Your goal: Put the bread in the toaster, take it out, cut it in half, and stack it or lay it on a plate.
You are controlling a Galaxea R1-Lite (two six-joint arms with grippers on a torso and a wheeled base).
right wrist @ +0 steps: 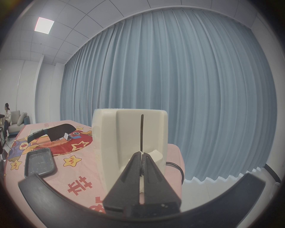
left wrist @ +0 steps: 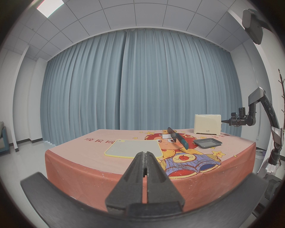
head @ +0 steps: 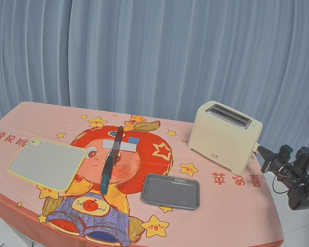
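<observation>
The right claw [right wrist: 142, 156] hangs off the counter's right end with its fingers pressed together, holding nothing. Its tip is at the side lever [right wrist: 155, 155] of the cream toaster [head: 223, 138]; whether they touch I cannot tell. The left claw [left wrist: 144, 155] is likewise closed and empty, low before the counter's [head: 233, 217] near left corner.

The toaster's top slots show something tan, too small to tell as bread. The cartoon tablecloth carries red characters.

A teal-handled knife [head: 110, 162] lies mid-counter, its blade propped on small white and blue blocks [head: 125, 145]. It lies between a grey cutting board [head: 47, 163] and a grey rectangular tray [head: 171, 191].
</observation>
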